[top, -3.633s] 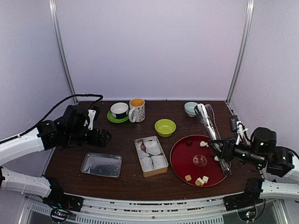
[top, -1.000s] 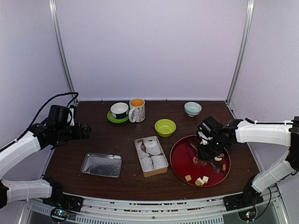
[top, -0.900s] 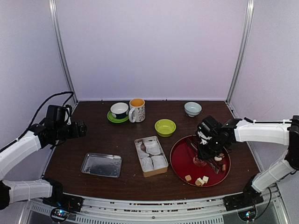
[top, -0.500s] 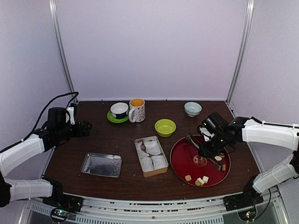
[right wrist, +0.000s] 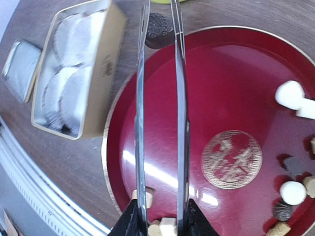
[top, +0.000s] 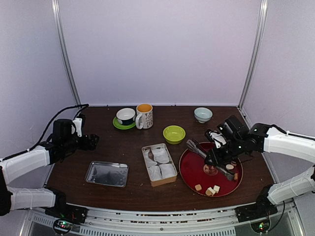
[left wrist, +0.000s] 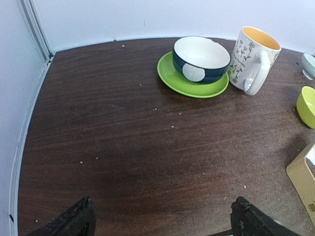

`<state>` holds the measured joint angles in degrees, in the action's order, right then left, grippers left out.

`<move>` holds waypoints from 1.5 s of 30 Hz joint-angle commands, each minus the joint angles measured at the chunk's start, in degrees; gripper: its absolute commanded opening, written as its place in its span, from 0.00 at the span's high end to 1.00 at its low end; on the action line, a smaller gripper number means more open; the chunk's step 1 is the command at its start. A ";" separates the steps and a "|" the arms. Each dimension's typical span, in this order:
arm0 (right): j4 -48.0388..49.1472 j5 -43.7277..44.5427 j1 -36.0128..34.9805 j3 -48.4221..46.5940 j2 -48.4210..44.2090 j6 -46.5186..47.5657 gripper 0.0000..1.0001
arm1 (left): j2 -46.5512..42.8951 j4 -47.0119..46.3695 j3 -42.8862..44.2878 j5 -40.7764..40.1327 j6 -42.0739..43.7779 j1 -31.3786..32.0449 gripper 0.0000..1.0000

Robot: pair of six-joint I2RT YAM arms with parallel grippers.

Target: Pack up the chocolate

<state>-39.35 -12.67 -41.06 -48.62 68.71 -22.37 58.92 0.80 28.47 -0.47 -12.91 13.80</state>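
Right jaws are clamped on the tongs (right wrist: pixel 180 123). Handle end is at the bottom edge of the wrist view and the blades run up the frame. A dark piece (right wrist: pixel 158 27) sits between the tong tips at top centre, right at the rim of the red plate (right wrist: pixel 231 73). It looks pinched, but I can't tell whether it's off the surface. In the top view the tongs angle up-left from the jaws, with the tips over the plate's upper-left rim.

The rest of the chocolate (top: pixel 212 190) is on the plate: tan cubes near the bottom rim, and white, tan and dark bits along the right side.

The tin (top: pixel 153 183) is at centre frame, just left of the plate, with white paper cups (top: pixel 160 156) inside. The lid (top: pixel 107 173) lies flat to the lower left of the tin, apart from it.

Left jaws are spread wide, holding nothing, above the tabletop (left wrist: pixel 123 147) at the left of the top view.

Along the back of the tabletop:
- green bowl (top: pixel 173 133), just above the tin
- mug (top: pixel 144 115)
- bowl (top: pixel 126 115) on a green saucer (top: pixel 118 125), touching the mug's left
- pale bowl (top: pixel 202 114), at upper right
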 commanded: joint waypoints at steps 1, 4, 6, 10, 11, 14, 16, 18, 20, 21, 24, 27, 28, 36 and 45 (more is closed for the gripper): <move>4.15 -3.71 -3.80 -1.86 -0.52 -0.53 0.74 | -1.08 -6.84 -0.35 1.67 3.00 -0.24 0.02; 5.55 -4.38 -5.73 -2.84 0.53 -0.91 0.74 | -1.36 -11.78 -2.89 5.11 3.25 -0.19 0.02; 6.42 -4.54 -6.75 -3.33 1.33 -1.09 0.74 | -0.17 -13.84 -3.61 7.08 3.51 -0.19 0.02; 8.22 -5.35 -8.53 -4.63 3.54 -1.49 0.74 | 2.19 -11.94 -1.52 7.25 3.76 -0.22 0.02; 8.57 -5.49 -8.90 -5.24 4.22 -1.53 0.74 | 2.28 -11.25 -1.02 5.02 2.96 -0.20 0.02; 9.00 -5.61 -9.89 -7.07 6.47 -1.60 0.75 | 0.67 -12.08 -1.36 -1.65 1.51 -0.25 0.02; 9.22 -5.57 -10.56 -8.12 8.09 -1.82 0.75 | -1.14 -16.57 -3.64 -2.46 2.18 -0.30 0.02; 9.76 -5.68 -11.22 -8.88 9.18 -2.18 0.76 | -2.53 -22.13 -5.94 -2.43 3.32 -0.28 0.02; 10.35 -5.78 -11.79 -9.41 10.07 -2.51 0.76 | -3.04 -23.96 -6.02 -3.03 4.61 -0.27 0.02; 10.58 -5.79 -12.02 -9.65 10.44 -2.70 0.76 | -2.83 -24.00 -5.55 -3.00 5.65 -0.27 0.02; 11.07 -5.79 -12.54 -10.27 11.36 -3.13 0.76 | -1.47 -23.02 -3.78 -3.44 10.49 -0.28 0.02; 10.99 -5.64 -12.93 -10.95 11.87 -3.23 0.76 | -0.02 -21.80 -2.31 -8.88 12.34 -0.40 0.02; 10.78 -5.62 -12.98 -11.15 12.01 -3.15 0.76 | 0.13 -21.17 -2.00 -8.97 13.06 -0.37 0.02; 9.88 -4.64 -13.18 -11.67 11.90 -2.54 0.76 | -5.08 -20.17 -5.07 -14.48 12.28 -0.44 0.02; 11.63 -4.43 -13.40 -9.30 9.90 -2.92 0.76 | -15.05 -9.95 -7.58 -14.22 10.92 -0.38 0.02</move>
<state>-30.02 -18.00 -54.04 -58.70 80.60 -25.28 47.70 -12.99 22.33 -14.04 -1.37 13.80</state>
